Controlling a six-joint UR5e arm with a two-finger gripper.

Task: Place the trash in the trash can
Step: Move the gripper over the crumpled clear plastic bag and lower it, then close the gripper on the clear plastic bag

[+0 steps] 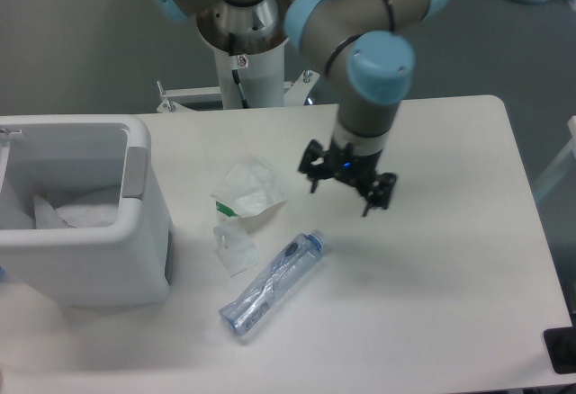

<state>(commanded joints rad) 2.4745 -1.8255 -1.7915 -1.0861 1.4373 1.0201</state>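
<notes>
Trash lies on the smooth white table [450, 268]: I see a crumpled paper wrapper [249, 192] with green mark, a small clear plastic wrapper [234, 243] below it, and a crushed blue-capped bottle [272, 282]. The boxy white trash can [85, 255] stands left. My gripper [343, 192] hangs right of the paper, fingers apart, holding nothing.
</notes>
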